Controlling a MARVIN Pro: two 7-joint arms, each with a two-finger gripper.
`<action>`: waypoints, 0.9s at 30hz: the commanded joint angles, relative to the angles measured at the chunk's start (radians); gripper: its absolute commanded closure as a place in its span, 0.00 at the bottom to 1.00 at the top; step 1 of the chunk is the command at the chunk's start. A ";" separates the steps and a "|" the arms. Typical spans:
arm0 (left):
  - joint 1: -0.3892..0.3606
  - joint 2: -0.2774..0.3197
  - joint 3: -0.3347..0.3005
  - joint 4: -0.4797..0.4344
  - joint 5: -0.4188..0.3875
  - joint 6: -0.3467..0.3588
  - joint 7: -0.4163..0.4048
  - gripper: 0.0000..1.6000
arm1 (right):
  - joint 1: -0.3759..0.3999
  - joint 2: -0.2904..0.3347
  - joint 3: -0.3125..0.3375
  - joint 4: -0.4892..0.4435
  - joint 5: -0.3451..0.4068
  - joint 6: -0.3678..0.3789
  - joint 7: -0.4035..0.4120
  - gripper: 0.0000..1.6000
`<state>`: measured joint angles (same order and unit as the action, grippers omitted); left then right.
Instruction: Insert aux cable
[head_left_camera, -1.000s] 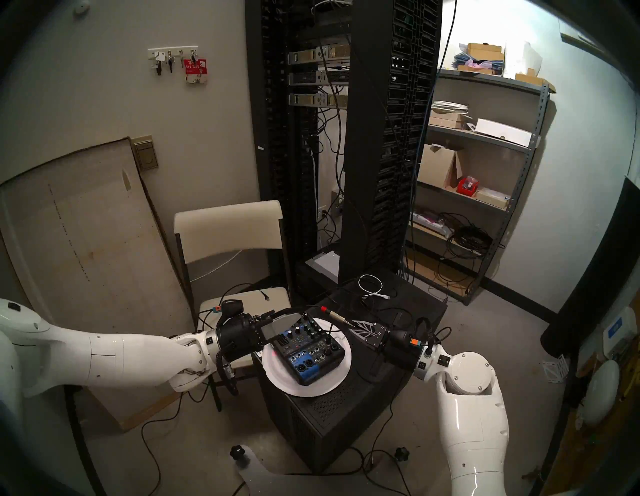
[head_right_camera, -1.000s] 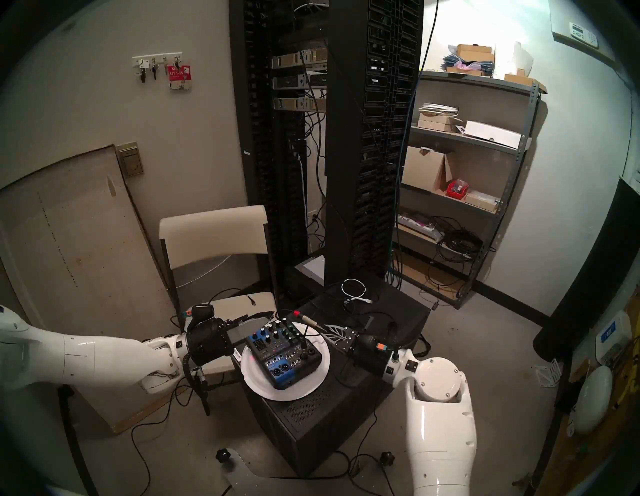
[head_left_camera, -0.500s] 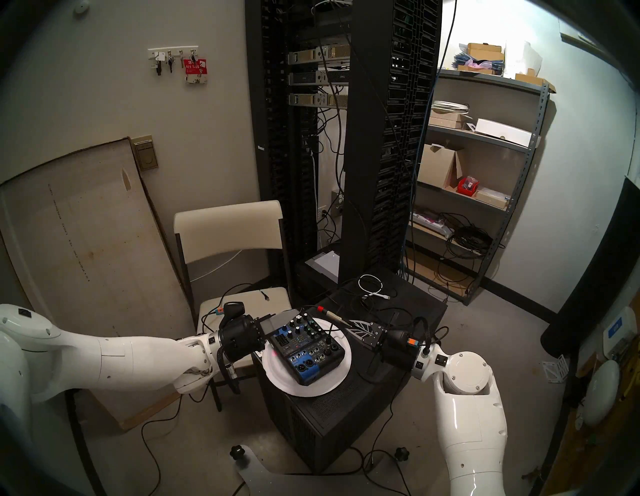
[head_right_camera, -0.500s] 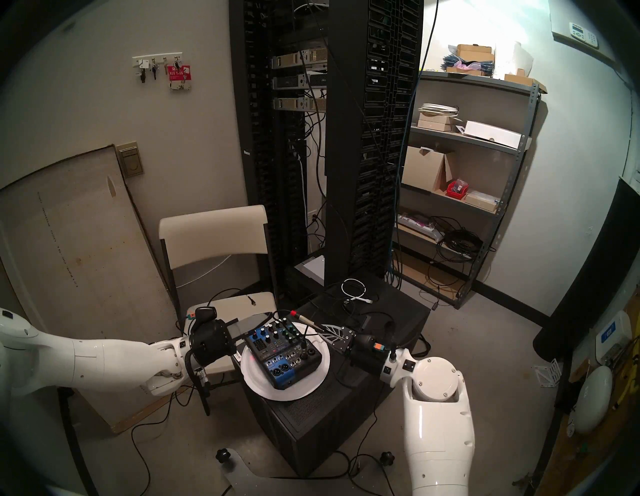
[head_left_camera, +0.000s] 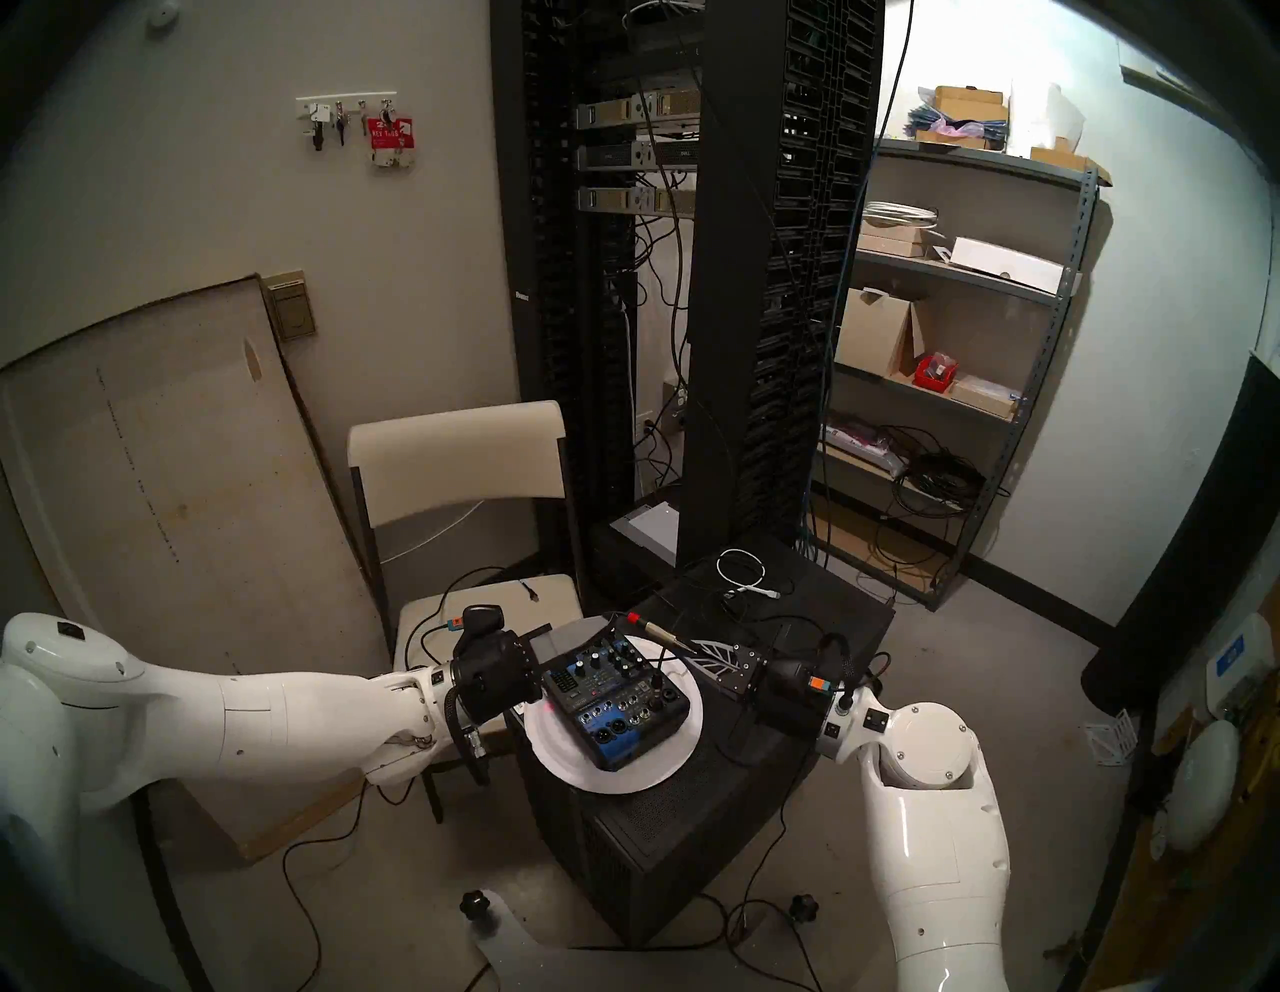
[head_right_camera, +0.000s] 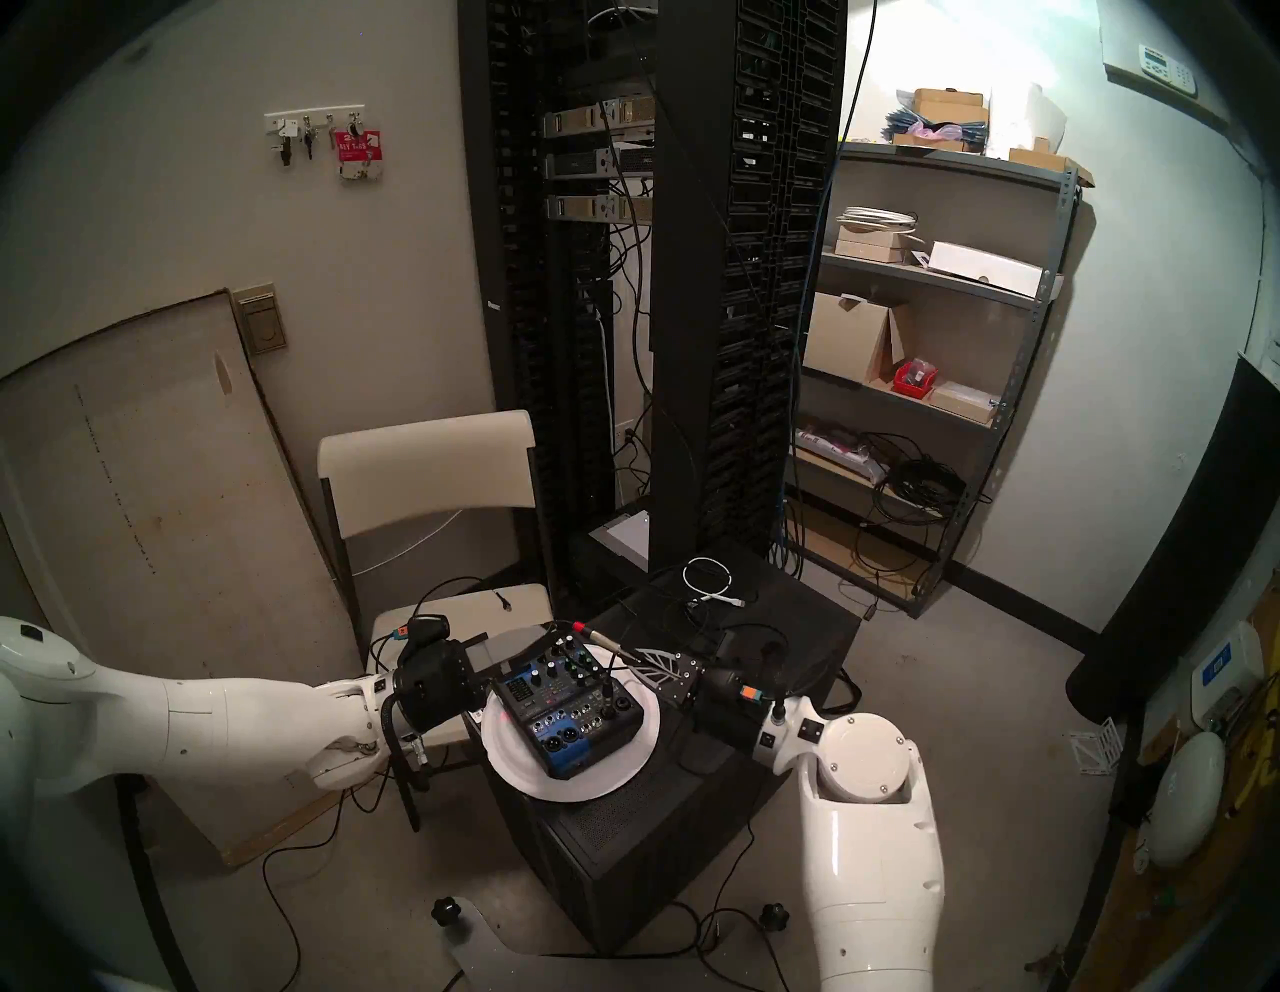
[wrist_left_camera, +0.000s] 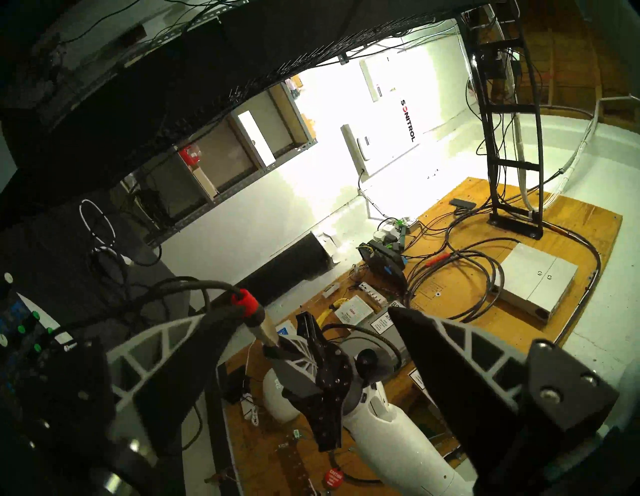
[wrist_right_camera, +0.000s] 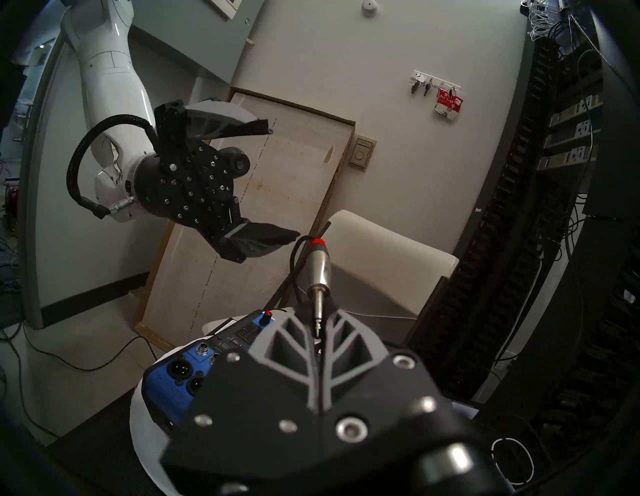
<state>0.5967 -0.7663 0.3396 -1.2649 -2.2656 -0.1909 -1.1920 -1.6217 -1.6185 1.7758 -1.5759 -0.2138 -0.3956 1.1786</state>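
arms (head_left_camera: 277, 706): glossy white | wrists: black, screwed | fingers (wrist_right_camera: 294, 350): grey, seemingly ribbed

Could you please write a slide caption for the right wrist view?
Right gripper pinches the aux plug by its tip above the mixer; the open left gripper faces it.

We are in a server or network closet that doubles as storage — tall black equipment racks (head_left_camera: 776, 277) hung with patch cables fill the back wall. Beside them a grey metal shelving unit (head_left_camera: 970, 332) holds cardboard boxes and coiled cables, and a key rack (head_left_camera: 346, 118) hangs on the wall above a folding chair (head_left_camera: 457, 471).
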 joint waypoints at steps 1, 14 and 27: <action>-0.004 -0.037 -0.009 0.012 -0.009 0.009 0.008 0.00 | 0.013 -0.001 -0.008 -0.012 0.023 -0.001 0.000 1.00; 0.013 -0.068 -0.021 0.047 -0.045 -0.003 0.040 0.00 | 0.005 0.001 -0.033 -0.019 0.031 0.004 0.000 1.00; 0.020 -0.077 -0.034 0.041 -0.073 -0.027 0.066 0.00 | 0.004 0.001 -0.055 -0.012 0.026 0.009 -0.019 1.00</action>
<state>0.6216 -0.8325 0.3245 -1.2134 -2.3251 -0.2098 -1.1197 -1.6233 -1.6180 1.7351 -1.5751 -0.2003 -0.3925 1.1716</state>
